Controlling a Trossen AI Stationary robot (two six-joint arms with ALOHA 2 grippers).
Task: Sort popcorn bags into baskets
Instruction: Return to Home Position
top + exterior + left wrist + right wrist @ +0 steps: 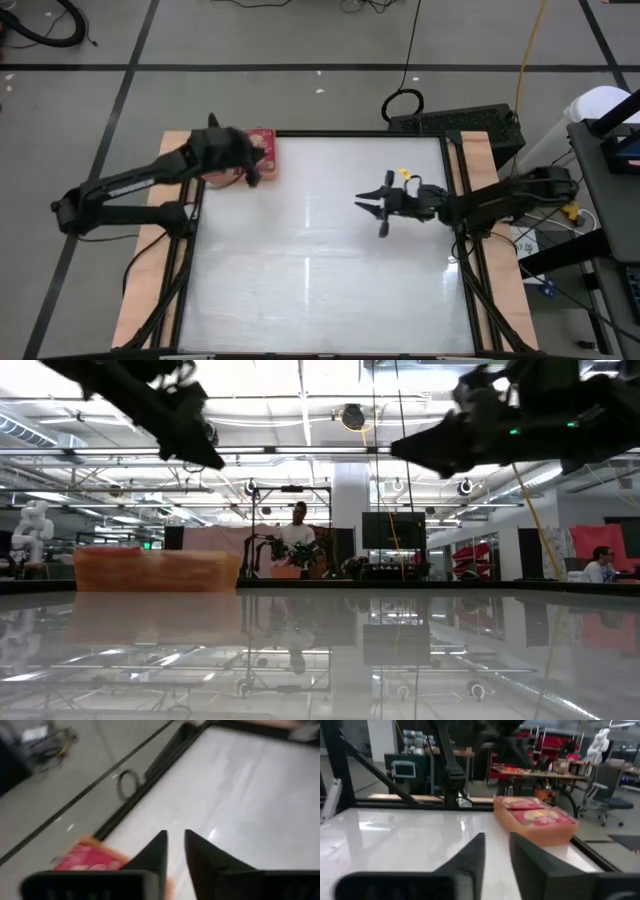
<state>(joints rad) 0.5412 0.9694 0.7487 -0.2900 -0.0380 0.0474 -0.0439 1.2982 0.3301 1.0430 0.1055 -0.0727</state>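
At the corner of the table [320, 270] nearest the left arm, the orange tray [266, 150] holds the popcorn bags [536, 816]. They lie flat inside its walls. I count two side by side in the right wrist view and cannot tell whether more lie beneath. The left gripper [254, 174] is moving high above the tray, its fingers a narrow gap apart with nothing between them. The right gripper [368, 212] hangs above the table's right half, well apart from the tray, fingers parted and likewise empty. I see no packet loose on the white top in the high view, so I judge the sorting complete and the step in hand to be the return of both arms to rest. The next move calls for drawing the left gripper back, already well clear of the tray wall, so the tray is not dragged. The right arm needs only a plain withdrawal along its own side.
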